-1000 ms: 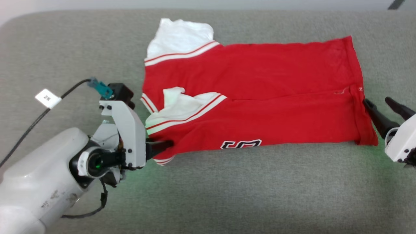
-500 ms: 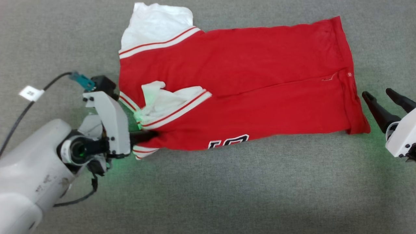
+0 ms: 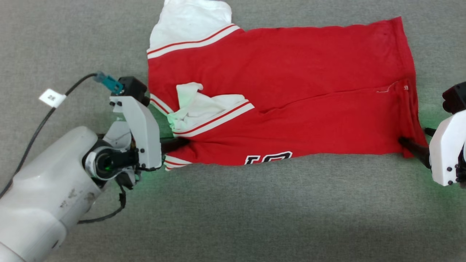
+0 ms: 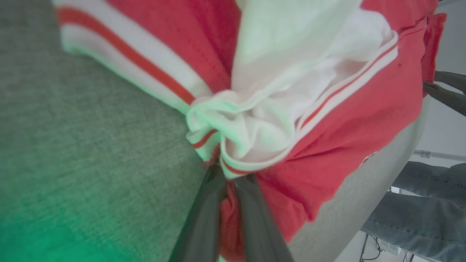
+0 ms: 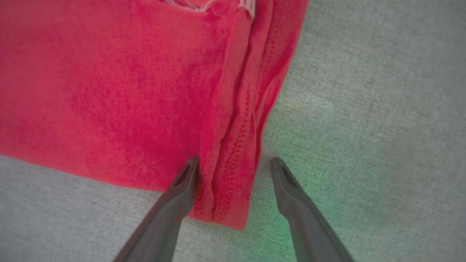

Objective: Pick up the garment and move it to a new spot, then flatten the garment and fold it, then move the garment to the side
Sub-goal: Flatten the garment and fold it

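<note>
You're pinching the garment [image 3: 291, 91] at its sleeve-end corner with the left gripper [image 4: 227, 179], and the right gripper [image 5: 235, 163] is sitting wide open, straddling its hem corner.

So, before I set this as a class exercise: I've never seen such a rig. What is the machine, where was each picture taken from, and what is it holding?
It is a two-armed robot at a grey padded surface. The wide picture comes from a camera on its head, looking down. The other two come from wrist cameras, each looking along that arm's two dark fingers. A red jersey with white sleeves lies folded lengthwise on the surface. The left fingers are pinched shut on its bunched sleeve end. The right fingers stand open astride the hem corner, gripping nothing yet. A person's legs show at the edge of the left wrist picture.
</note>
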Tool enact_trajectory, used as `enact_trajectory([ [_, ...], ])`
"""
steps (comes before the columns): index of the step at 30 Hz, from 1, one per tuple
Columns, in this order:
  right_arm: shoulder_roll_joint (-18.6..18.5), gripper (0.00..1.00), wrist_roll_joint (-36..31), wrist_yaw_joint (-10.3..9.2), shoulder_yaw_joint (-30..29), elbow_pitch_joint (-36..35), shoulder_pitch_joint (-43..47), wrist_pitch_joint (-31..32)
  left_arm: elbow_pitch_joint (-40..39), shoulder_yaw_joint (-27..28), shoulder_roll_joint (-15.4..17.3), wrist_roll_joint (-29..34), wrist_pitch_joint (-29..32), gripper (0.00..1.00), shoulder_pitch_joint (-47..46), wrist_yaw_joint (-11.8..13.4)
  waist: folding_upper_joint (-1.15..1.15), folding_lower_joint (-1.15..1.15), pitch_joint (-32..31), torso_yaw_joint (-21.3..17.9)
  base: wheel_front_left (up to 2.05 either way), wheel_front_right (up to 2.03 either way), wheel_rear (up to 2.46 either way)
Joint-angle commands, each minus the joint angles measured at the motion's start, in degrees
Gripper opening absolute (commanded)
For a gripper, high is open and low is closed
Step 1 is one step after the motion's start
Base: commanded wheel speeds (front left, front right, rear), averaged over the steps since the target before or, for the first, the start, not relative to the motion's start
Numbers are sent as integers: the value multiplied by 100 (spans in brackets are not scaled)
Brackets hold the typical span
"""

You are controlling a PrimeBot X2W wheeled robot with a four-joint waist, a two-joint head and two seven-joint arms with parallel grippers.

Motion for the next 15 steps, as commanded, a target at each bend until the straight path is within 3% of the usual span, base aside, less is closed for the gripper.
enact_trajectory([
  [1, 14, 100, -85, -6, 78, 139, -50, 129, 71, -241, -394, 85, -6, 0, 231, 8, 0, 0, 39, 64, 0, 0, 0],
  [2, 45, 93, -119, -6, 99, 221, -73, 197, 84, -245, -413, 102, -20, 0, 228, -11, 0, 0, 44, 87, 0, 0, 0],
  [3, 62, 15, -145, -6, 135, 284, -95, 241, 104, -244, -432, 123, -48, 0, 220, -38, 0, 0, 44, 109, 0, 0, 0],
  [4, 75, 0, -147, -6, 157, 346, -103, 276, 130, -242, -453, 142, -78, 0, 218, -57, 0, 0, 37, 130, 0, 0, 0],
  [9, 67, 0, -23, -7, 65, 428, 62, 193, 143, -205, -474, 167, -267, 0, 329, -178, 0, 0, -122, 222, 0, 0, 0],
  [15, -144, 0, 110, -6, -205, 54, 651, 67, -302, -176, -135, 242, -552, 0, 614, -271, 0, 0, -452, 335, 0, 0, 0],
])
